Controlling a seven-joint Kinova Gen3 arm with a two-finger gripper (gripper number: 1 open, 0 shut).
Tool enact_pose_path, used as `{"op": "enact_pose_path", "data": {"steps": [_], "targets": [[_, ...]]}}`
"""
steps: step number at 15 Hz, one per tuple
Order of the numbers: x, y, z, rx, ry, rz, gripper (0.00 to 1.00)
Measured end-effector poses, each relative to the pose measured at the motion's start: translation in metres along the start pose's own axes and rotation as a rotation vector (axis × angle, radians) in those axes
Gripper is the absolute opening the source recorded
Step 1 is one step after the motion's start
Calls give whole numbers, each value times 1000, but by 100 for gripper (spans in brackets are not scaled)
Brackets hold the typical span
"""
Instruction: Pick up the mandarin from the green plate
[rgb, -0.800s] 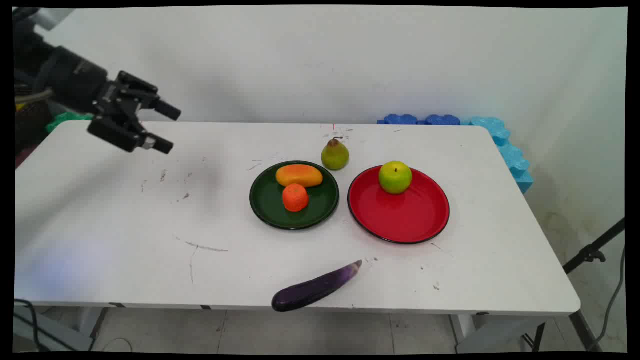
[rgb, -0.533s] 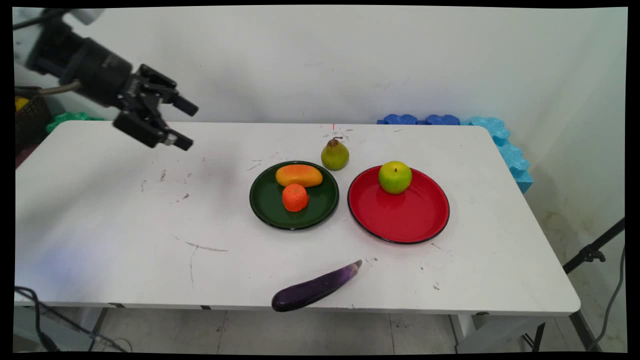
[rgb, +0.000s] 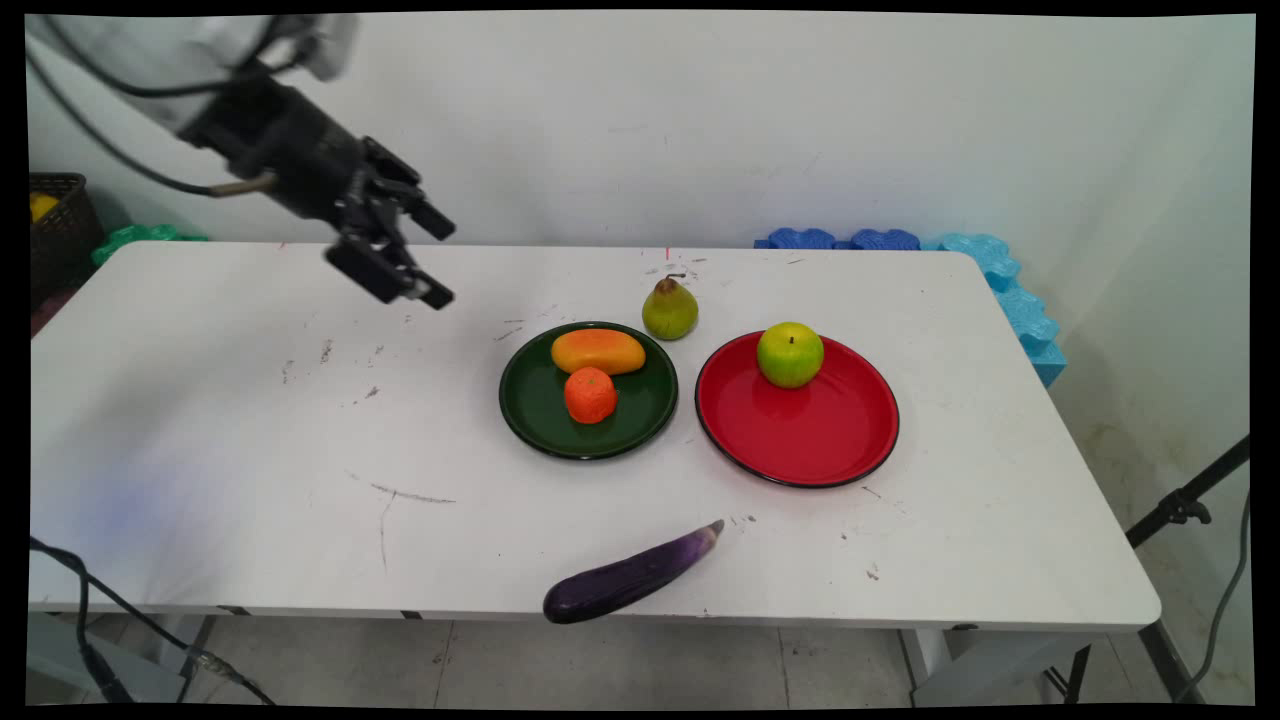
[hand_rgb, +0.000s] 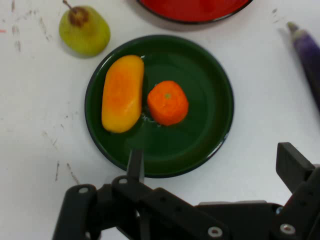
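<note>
Gripper (rgb: 434, 258) hangs in the air over the table's (rgb: 200, 420) far-left part, fingers spread wide apart, nothing between them. It tilts down and toward the green plate (rgb: 640, 415), which is the nearest thing, off to its right in main view. In hand view the gripper (hand_rgb: 212, 167) frames that green plate (hand_rgb: 210, 80) just beyond the fingertips; one finger tip overlaps the plate's rim in that view, prob. only line of sight, not contact.

On the green plate: a yellow-orange mango (rgb: 598, 351) and an orange tangerine (rgb: 590, 395), side by side, touching or nearly so; hard to tell which. Green pear (rgb: 669, 310) stands upright on the table just behind the plate, stem up, not on it.

Right of the green plate, close beside it, a red plate (rgb: 800, 440) w/ a green apple (rgb: 790, 354) near its far rim. Purple eggplant (rgb: 632, 576) lies by the table's near edge, well apart from both plates, tip pointing up-right.

Blue foam pieces (rgb: 1000, 280) sit behind the table's far-right corner.
</note>
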Motion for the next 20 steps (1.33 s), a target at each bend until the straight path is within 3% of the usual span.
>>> {"op": "enact_pose_path", "data": {"steps": [5, 12, 20], "targets": [[29, -9, 51, 18, -93, -4, 100], [49, -17, 139, -9, -183, -9, 100], [47, -24, 201, -22, -196, -5, 100]]}}
